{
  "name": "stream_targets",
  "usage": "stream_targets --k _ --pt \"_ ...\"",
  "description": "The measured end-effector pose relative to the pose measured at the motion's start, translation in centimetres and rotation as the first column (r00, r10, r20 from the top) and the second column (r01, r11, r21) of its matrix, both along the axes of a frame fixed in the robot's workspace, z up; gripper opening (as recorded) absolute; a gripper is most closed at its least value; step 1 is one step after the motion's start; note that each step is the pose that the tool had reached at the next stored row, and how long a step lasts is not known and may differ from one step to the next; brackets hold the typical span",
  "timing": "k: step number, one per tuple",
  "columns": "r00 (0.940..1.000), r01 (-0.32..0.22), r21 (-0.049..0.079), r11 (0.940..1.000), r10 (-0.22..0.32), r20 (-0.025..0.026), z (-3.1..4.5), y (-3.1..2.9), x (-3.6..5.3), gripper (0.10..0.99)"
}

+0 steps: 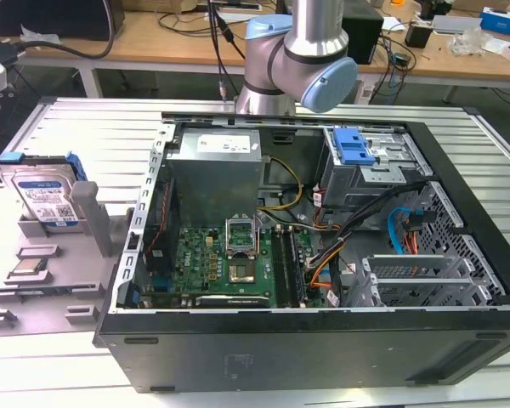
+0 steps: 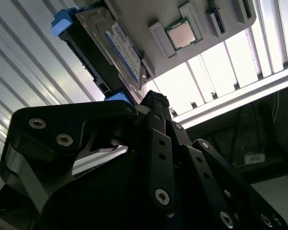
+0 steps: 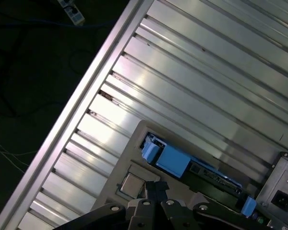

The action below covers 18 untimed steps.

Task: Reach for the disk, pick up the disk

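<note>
- The disk (image 1: 45, 197) stands on its short edge in a slot of a grey holder (image 1: 34, 231), near the tabletop's edge on the exterior view's left.
- A blue bracket (image 1: 75, 167) frames the disk, and its white-and-blue label faces the camera in the exterior view.
- In the second wrist view the disk (image 2: 116, 48) shows with its label side turned to the holder's flat part.
- The fingers of the gripper (image 2: 156, 99) are drawn together at the tips, with nothing between them.
- The tips point toward the disk but do not hold it. In the first wrist view the gripper (image 3: 156, 187) is above the holder.
- A small square silver chip (image 1: 30, 270) lies flat in a pocket of the same holder, near the disk.
- A grey post (image 1: 94, 217) stands upright just beside the disk.
- The tabletop (image 1: 93, 119) is ribbed metal.
- An open computer case (image 1: 323, 348) lies in the tabletop's middle, on the exterior view's right of the holder, with its green board (image 1: 212, 259) visible.
- The arm (image 1: 299, 64) rises at the tabletop's far edge, behind the case.
</note>
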<state>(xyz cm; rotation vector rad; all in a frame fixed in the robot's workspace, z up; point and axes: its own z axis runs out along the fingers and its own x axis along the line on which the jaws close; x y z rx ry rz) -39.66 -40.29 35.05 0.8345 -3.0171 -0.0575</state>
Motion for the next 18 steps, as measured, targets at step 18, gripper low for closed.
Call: stream_targets --k 18 --pt "0.9983 -0.059 0.000 0.9983 0.059 0.0000 0.00 0.00 0.00 0.106"
